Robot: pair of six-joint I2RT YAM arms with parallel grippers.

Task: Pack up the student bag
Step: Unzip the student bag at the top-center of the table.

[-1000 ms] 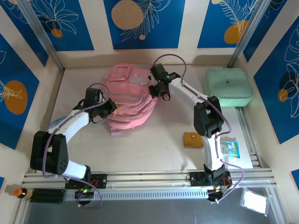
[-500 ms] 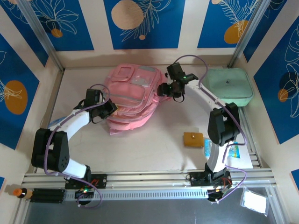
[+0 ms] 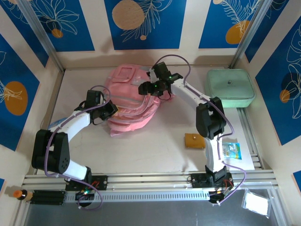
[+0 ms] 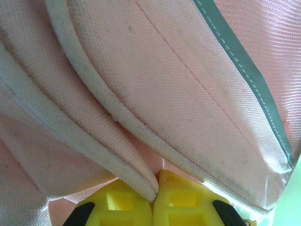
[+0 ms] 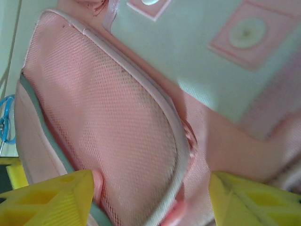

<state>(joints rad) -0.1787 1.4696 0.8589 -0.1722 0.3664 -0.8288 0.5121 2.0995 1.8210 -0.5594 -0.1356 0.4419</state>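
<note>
Jaws on left clamped on bag (image 3: 129,96) edge; on right, spread wide above bag's right side, gripping nothing. Bag mid-worktop (image 3: 141,150). Packing seemingly unstarted: orange pouch (image 3: 194,140), packet (image 3: 230,149) right of bag, not yet inside.

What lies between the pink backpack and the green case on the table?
In the top view, the right arm crosses the stretch between the backpack and the green case; under it the table is bare.
</note>
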